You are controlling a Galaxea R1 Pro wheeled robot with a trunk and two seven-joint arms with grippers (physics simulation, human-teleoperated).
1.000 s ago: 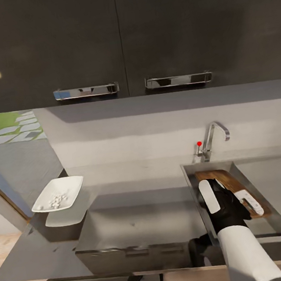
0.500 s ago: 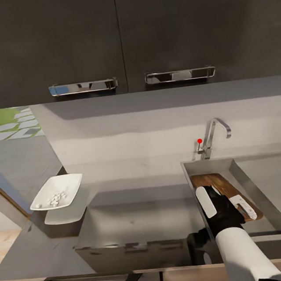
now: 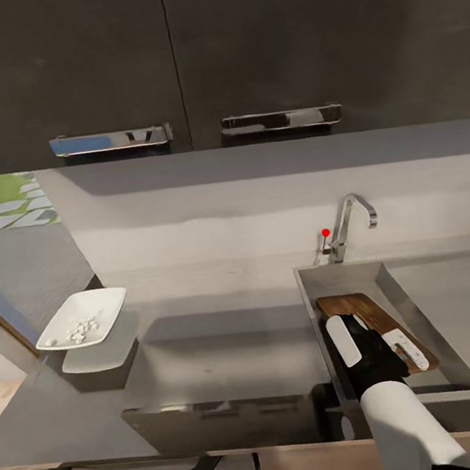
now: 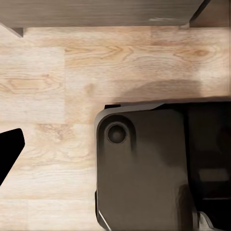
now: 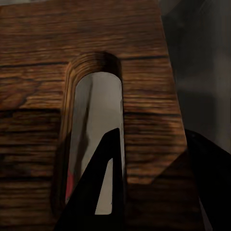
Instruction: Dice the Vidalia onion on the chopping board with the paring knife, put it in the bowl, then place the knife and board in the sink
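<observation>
Head view, right gripper point(image 3: 383, 345): fingers clamped on chopping board point(image 3: 360, 311), which leans inside sink point(image 3: 420, 292).
Head view, bowl point(image 3: 83, 319): on tabletop point(image 3: 228, 354), holding white diced pieces.
Left wrist view: wooden floor point(image 4: 57, 72); left fingers' state cannot be told.
Right wrist view: one finger point(image 5: 103, 192) through board's handle slot point(image 5: 96, 125).

The right arm point(image 3: 404, 420) wore a smooth white shell, ending in a matte black wrist and gripper point(image 3: 383, 345) with white finger plates. The base point(image 4: 159, 168) was dark, rounded-cornered, with a round recess.

Dark wall cabinets point(image 3: 167, 58), wood floor point(image 4: 72, 72)
</observation>
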